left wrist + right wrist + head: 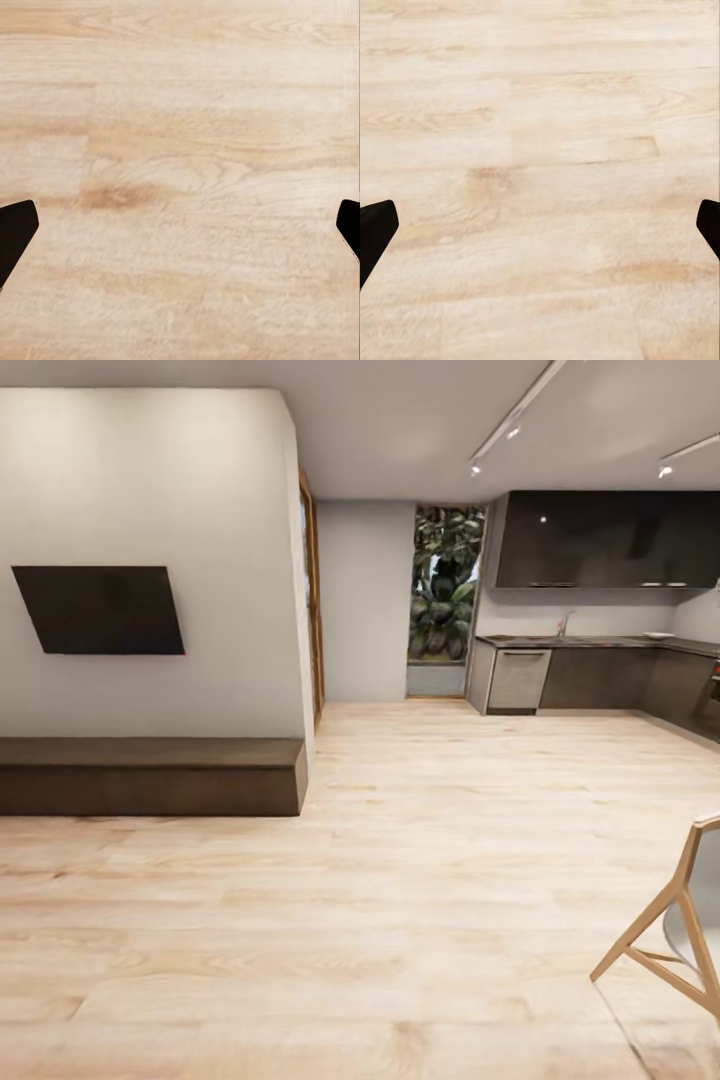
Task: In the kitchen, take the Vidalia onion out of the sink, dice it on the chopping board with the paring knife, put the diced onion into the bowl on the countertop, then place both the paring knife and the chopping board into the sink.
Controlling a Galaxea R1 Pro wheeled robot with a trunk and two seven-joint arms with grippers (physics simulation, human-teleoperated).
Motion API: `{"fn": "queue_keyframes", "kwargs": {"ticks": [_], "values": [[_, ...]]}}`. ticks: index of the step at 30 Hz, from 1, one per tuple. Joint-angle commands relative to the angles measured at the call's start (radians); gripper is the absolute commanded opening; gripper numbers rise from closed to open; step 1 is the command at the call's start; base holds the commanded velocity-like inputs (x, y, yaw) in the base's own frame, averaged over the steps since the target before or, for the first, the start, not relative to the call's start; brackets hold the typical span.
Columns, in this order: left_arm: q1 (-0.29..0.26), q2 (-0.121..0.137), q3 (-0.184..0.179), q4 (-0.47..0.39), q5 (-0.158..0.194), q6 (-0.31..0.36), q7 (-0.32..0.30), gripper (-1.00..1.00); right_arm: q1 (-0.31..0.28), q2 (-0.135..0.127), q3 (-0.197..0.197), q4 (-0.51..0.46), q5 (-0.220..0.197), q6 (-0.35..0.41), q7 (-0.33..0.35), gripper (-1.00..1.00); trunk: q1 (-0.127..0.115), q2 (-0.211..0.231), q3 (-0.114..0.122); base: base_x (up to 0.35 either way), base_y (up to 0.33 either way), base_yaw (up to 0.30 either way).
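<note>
The kitchen [600, 620] lies far off at the back right, with dark glossy wall cabinets [605, 540] over a grey countertop [590, 642]. On that countertop a chrome tap [564, 624] marks the sink, and a small white bowl [658, 635] sits further right. Onion, chopping board and paring knife are too far off to make out. My left gripper [180, 232] is open over pale wood floor, its dark fingertips [15, 232] at the picture's sides. My right gripper [540, 232] is open too, with fingertips [375, 232] wide apart over the floor.
A white wall with a dark TV panel [98, 609] and a low dark bench [150, 775] fills the left. A light wooden chair [675, 915] stands near at the right. A window with foliage [445, 585] lies straight ahead. Wide pale wood floor [400, 880] stretches toward the kitchen.
</note>
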Motion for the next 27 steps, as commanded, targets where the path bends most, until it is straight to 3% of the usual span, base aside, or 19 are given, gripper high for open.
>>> {"fn": "queue_keyframes", "kwargs": {"ticks": [1,27], "values": [[0.0,0.0,0.0,-0.001,0.006,-0.002,-0.001,1.0,-0.001,0.0,-0.003,0.001,0.001,-0.003,0.0,1.0,0.001,0.0,-0.001,0.345,0.0,-0.131],[0.0,0.0,0.0,-0.001,0.005,-0.002,-0.001,1.0,-0.001,0.001,-0.003,0.001,0.001,-0.004,0.0,1.0,0.001,0.0,-0.001,0.345,0.0,-0.21]]}}
